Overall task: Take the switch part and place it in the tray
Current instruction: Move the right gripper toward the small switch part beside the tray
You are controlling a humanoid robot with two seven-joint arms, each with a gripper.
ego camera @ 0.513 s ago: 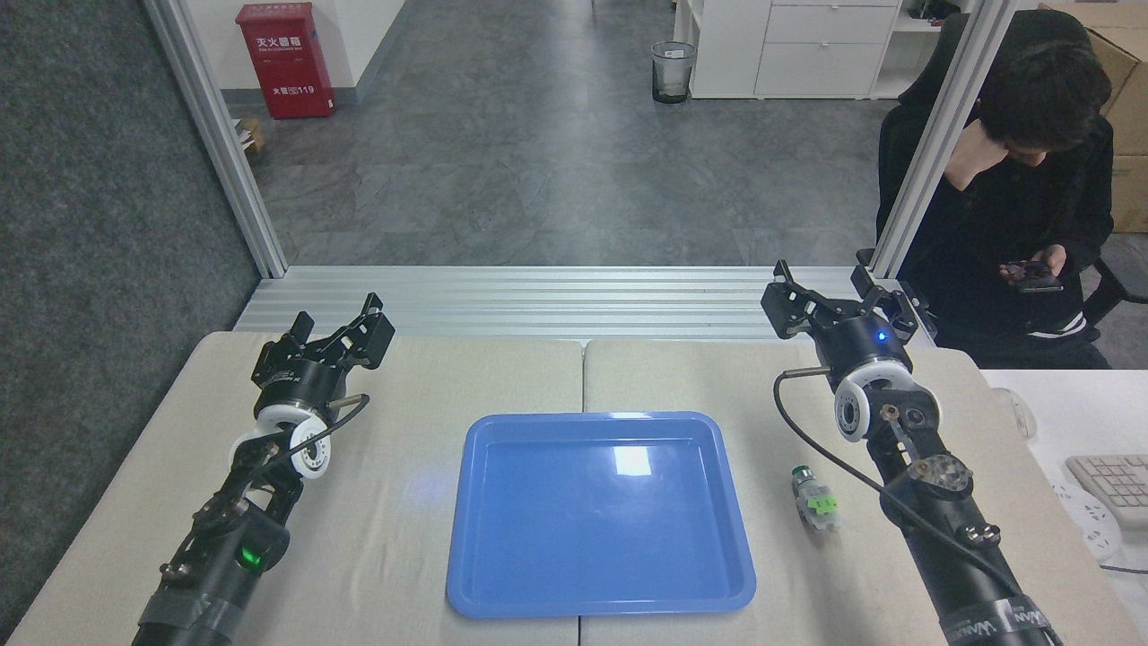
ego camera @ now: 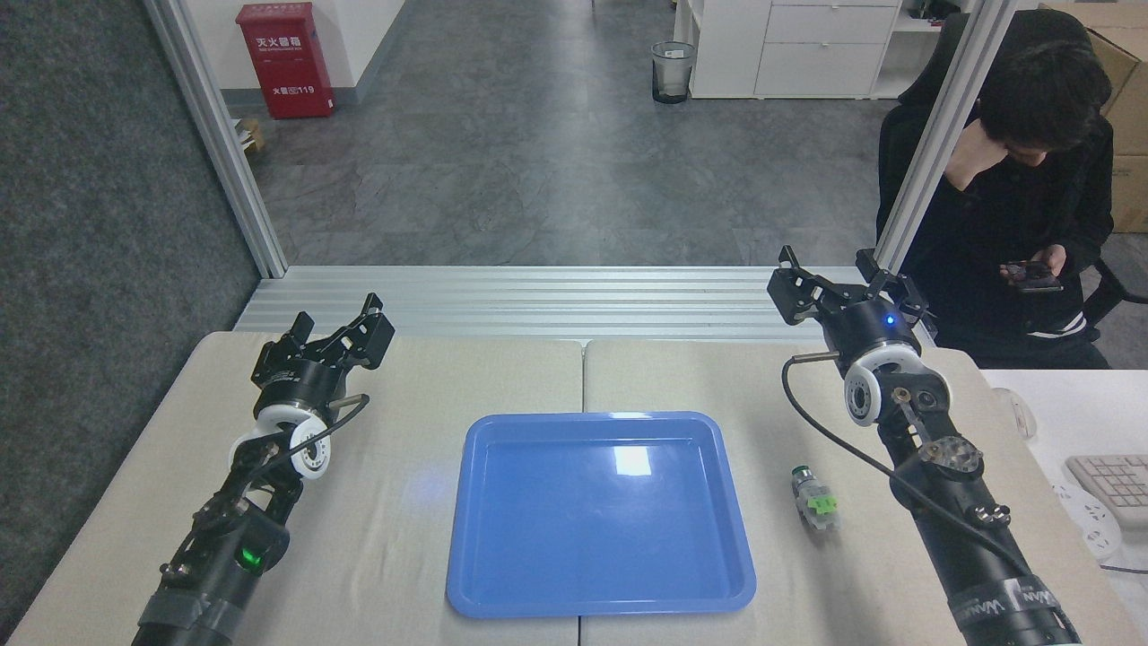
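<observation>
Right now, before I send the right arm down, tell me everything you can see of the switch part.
The switch part is a small translucent grey-white plastic piece with a bright green block on its near right side and a dark cylindrical metal end pointing away from me. It lies on its side on the beige table, right of the blue tray and clear of its rim. Nothing grips or touches it; the right gripper, jaws open, hangs well beyond it.

Head cam, fwd-down, over table [ego camera: 404,502]
</observation>
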